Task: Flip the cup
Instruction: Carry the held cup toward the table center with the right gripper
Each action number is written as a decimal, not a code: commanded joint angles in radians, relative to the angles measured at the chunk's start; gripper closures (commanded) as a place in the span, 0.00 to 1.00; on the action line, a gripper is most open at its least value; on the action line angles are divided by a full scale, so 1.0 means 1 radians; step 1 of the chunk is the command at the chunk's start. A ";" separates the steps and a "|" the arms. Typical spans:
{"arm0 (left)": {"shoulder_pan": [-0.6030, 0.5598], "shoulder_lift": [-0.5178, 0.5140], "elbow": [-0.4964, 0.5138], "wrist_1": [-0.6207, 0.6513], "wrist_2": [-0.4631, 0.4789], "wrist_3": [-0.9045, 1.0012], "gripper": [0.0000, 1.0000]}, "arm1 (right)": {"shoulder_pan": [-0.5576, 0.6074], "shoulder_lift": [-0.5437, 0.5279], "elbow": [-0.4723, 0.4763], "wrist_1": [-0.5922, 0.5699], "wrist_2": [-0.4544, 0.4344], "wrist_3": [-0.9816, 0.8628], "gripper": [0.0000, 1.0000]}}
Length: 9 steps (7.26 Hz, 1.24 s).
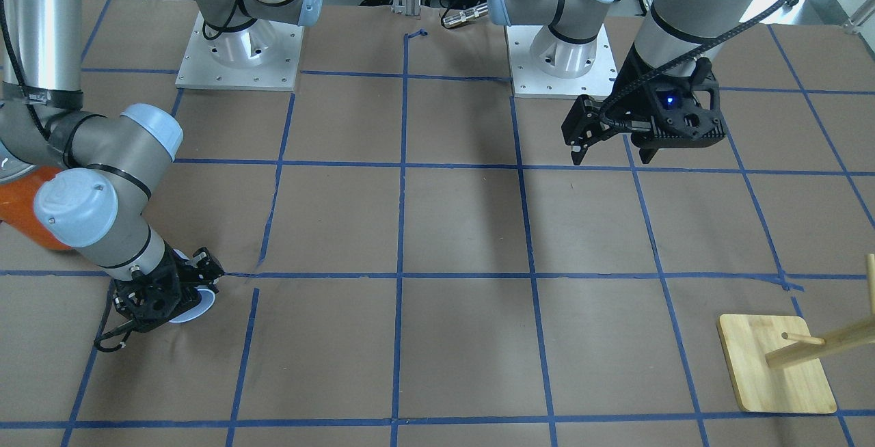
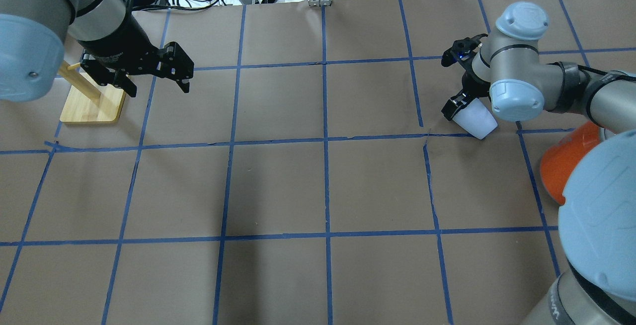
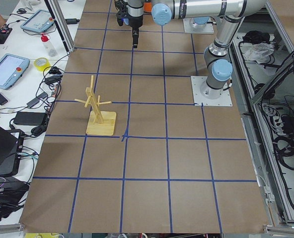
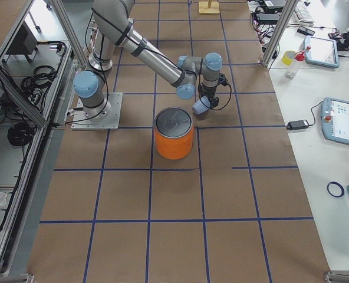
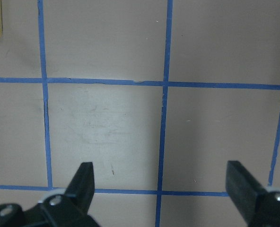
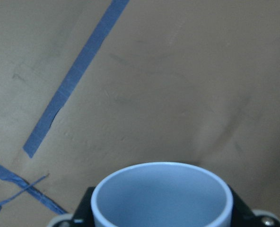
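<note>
One cup (image 2: 476, 121) (tilted) sits between the right gripper's still-open fingers; left gripper (image 5: 161, 178) spread wide, empty.

Orange can (image 4: 174, 138), silver top, is standing upright on the desk (image 4: 180, 236), which is wearing brown paper gridded with blue tape. Wooden peg stand (image 3: 101, 125) is standing upright well apart from it.

One cup (image 2: 475, 121); one orange can (image 4: 174, 144); one wooden peg stand (image 3: 102, 125)
</note>
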 commanded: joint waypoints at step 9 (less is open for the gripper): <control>0.008 0.004 -0.013 0.010 0.000 0.000 0.00 | 0.370 -0.018 -0.189 0.140 0.075 0.557 0.92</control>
